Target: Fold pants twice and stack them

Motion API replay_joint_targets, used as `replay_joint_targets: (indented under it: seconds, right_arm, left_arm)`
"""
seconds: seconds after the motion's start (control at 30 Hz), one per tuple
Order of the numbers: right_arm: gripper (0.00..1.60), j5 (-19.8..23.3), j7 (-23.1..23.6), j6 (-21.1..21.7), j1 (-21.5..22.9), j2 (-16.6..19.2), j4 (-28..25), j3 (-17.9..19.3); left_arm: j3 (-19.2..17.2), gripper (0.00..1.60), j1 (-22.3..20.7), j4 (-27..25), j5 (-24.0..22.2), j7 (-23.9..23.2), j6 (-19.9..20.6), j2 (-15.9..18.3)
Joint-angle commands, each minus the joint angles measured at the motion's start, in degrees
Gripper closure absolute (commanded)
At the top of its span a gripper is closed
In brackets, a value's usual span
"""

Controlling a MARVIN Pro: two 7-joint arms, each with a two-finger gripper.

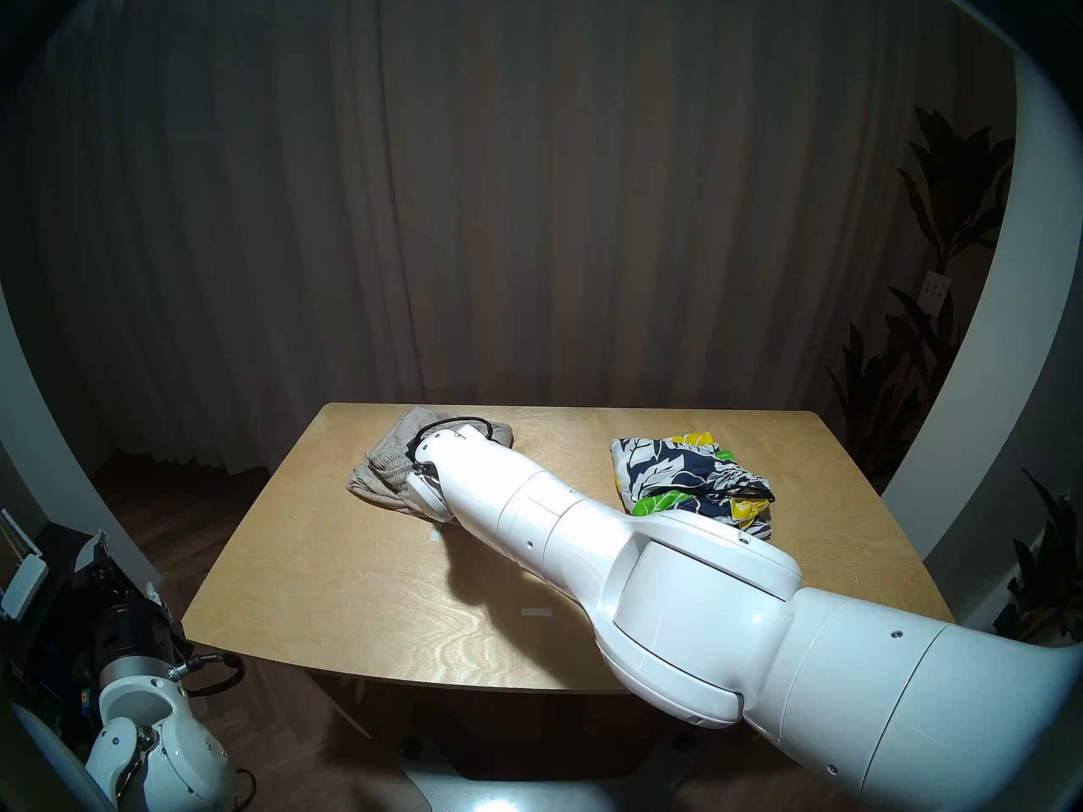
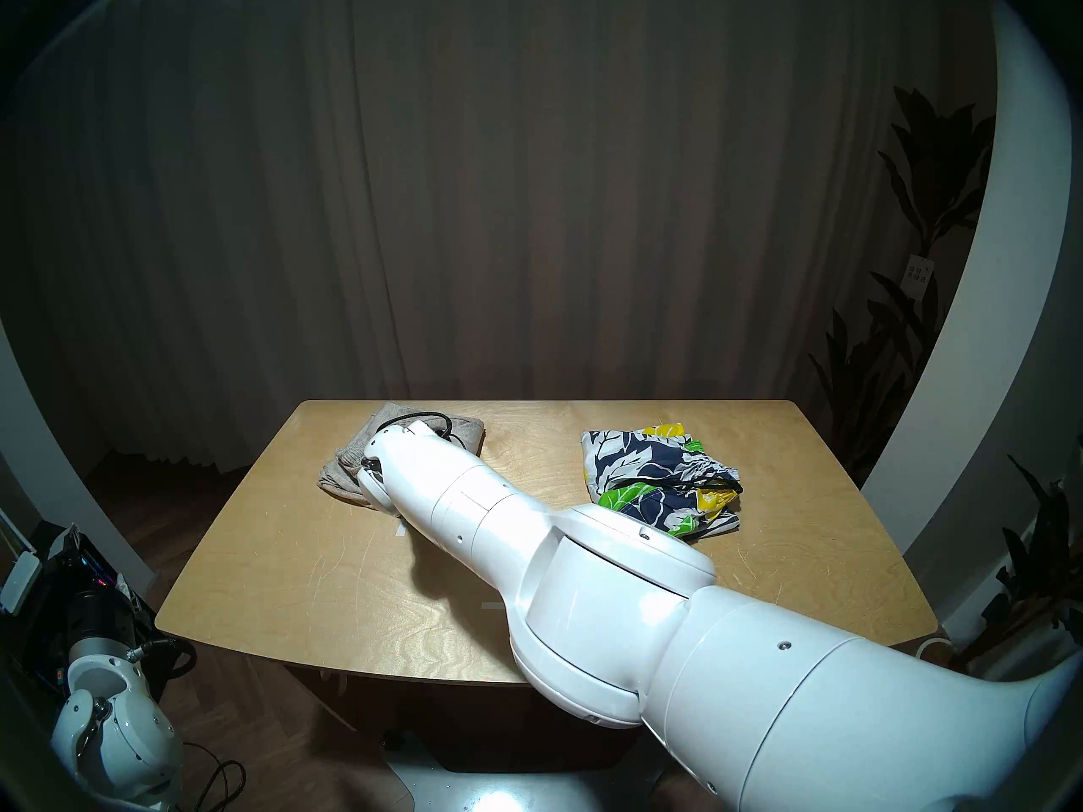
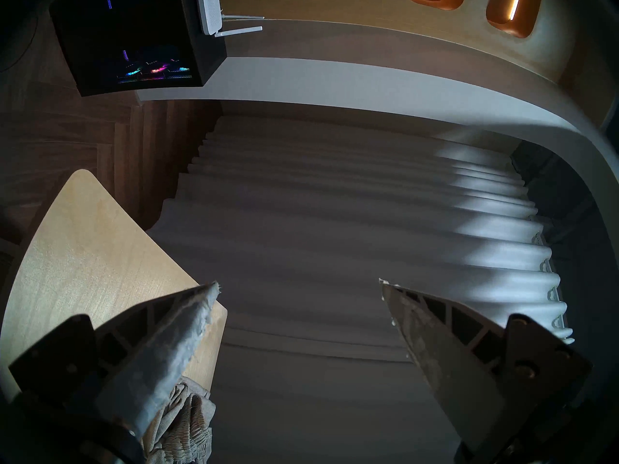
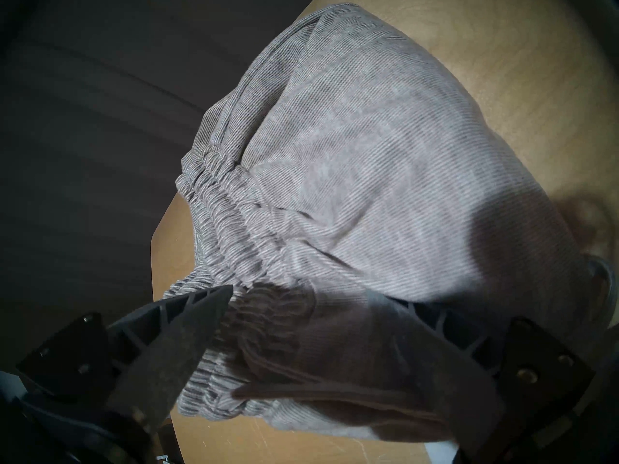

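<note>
A pale plywood table with rounded corners [image 1: 328, 565] fills the middle of the head views, standing before a long pleated grey-brown curtain [image 1: 527, 207]. The white right arm [image 1: 674, 565] stretches across the tabletop from the near right toward the far left corner.

Two garments lie on the table, well apart. On the far right sits a bunched pair of navy, white, green and yellow floral shorts [image 1: 685, 471] with a black drawstring showing at its right edge. On the far left, near the corner, lies a folded bundle of plain grey-beige knit pants [image 1: 381, 471] with a gathered elastic waist, partly covered by the right arm's wrist.

In the right wrist view the right gripper [image 4: 301, 299] is low over the pants, its dark ribbed fingers [image 4: 187, 322] spread wide on either side of the waistband fold (the fabric sits between them, not pinched).

The left gripper [image 3: 298, 282] hangs off the table's left side, its jaws wide apart with nothing in them; a corner of the table and a bit of the pants show behind one finger [image 3: 177, 346].
</note>
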Motion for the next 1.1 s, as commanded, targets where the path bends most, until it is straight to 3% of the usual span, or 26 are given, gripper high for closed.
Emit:
replay_joint_targets:
  seconds: [0.0,1.07]
  right_arm:
    - [0.0,0.4,-3.1,0.9,-1.7,2.4,-1.5,-0.2]
    - [0.0,3.1,-11.1,4.6,-5.0,10.9,-12.0,-0.9]
  left_arm:
    - [0.0,0.0,-0.7,-0.8,0.5,-0.1,-0.1,0.6]
    - [2.2,0.0,-3.1,-0.8,0.2,1.9,0.8,1.8]
